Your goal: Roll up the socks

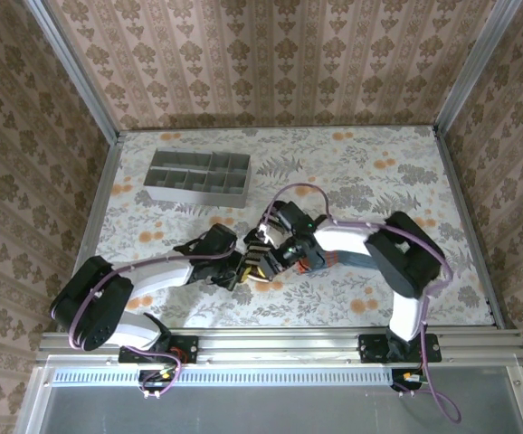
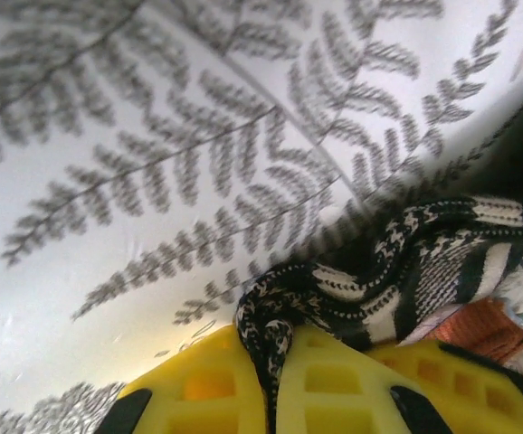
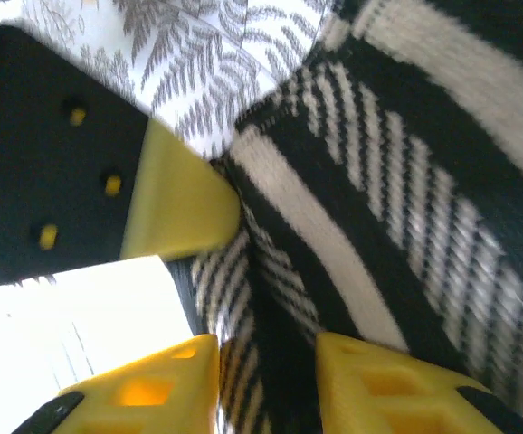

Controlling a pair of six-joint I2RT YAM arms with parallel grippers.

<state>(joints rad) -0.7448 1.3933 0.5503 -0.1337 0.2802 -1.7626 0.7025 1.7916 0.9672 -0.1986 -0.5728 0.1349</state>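
Just to the 6 o'clock side of the worktop's (image 1: 379,172) centre, the black-and-cream sock (image 1: 258,256) lies bunched between the two grippers. In the left wrist view its striped fabric (image 2: 406,271) folds over itself on the fern-patterned surface, and an orange cuff (image 2: 483,330) touches it at 4 o'clock. The left gripper (image 1: 243,268) reaches in from 8 o'clock. Its yellow fingers are pressed together on a narrow ridge of the sock (image 2: 275,357). The right gripper (image 1: 278,256) reaches in from 3 o'clock. In its wrist view the yellow fingers (image 3: 266,366) stand slightly apart, with striped fabric (image 3: 379,226) filling the gap between them, but it does not pinch the sock. A yellow finger (image 3: 175,203) of the left gripper touches the sock's edge at 9 o'clock. A grey compartment tray (image 1: 194,193) sits well apart at 11 o'clock.
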